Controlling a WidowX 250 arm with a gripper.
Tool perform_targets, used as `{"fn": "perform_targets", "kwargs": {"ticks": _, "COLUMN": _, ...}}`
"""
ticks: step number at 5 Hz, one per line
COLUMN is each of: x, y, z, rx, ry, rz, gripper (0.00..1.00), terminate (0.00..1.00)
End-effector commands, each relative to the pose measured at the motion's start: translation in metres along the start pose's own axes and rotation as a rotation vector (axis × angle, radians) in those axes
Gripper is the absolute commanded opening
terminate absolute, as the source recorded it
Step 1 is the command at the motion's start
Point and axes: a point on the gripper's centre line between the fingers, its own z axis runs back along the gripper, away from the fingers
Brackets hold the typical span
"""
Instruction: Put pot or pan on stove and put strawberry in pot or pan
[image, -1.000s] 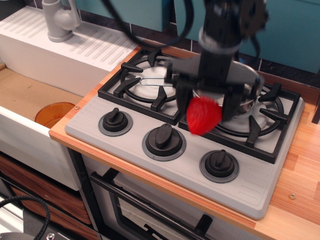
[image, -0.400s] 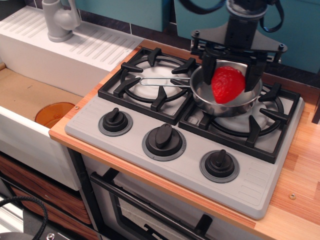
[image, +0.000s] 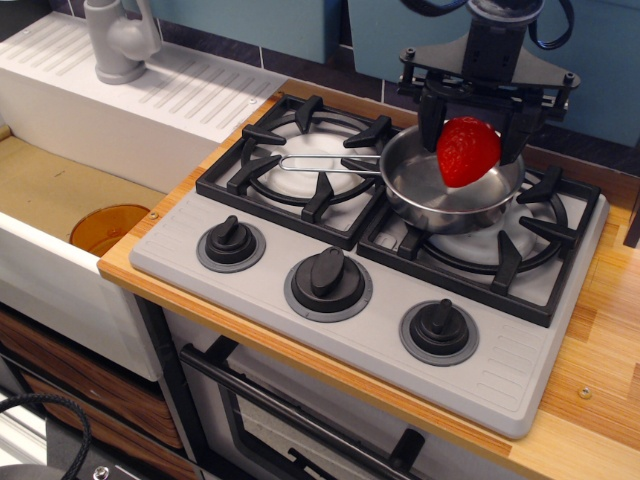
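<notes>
strawberry | clamped by gripper over saucepan | stove beneath; sink unit well apart

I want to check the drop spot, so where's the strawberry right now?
The strawberry is held between the gripper fingers, just above the steel saucepan on the stove's right burner.

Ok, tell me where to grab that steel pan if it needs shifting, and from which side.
Grip the wire-loop handle, coming down from above over the left burner. It sticks out level to the left of the pan, clear of the gripper holding the strawberry over the bowl. The loop is thin, so close across its two wires, probably near the bowl for less tipping.
</notes>
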Motion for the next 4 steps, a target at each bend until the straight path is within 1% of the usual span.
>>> {"fn": "perform_targets", "kwargs": {"ticks": 1, "x": 0.031, "y": -0.011, "z": 0.016, "rx": -0.023, "ry": -0.069, "rz": 0.017, "gripper": 1.00, "terminate": 0.00}}
{"fn": "perform_targets", "kwargs": {"ticks": 2, "x": 0.033, "y": -0.012, "z": 0.019, "rx": -0.013, "ry": -0.055, "rz": 0.000, "gripper": 1.00, "terminate": 0.00}}
{"fn": "perform_targets", "kwargs": {"ticks": 3, "x": 0.033, "y": -0.011, "z": 0.022, "rx": -0.018, "ry": -0.039, "rz": 0.002, "gripper": 1.00, "terminate": 0.00}}
{"fn": "perform_targets", "kwargs": {"ticks": 4, "x": 0.029, "y": -0.010, "z": 0.029, "rx": -0.005, "ry": -0.020, "rz": 0.000, "gripper": 1.00, "terminate": 0.00}}
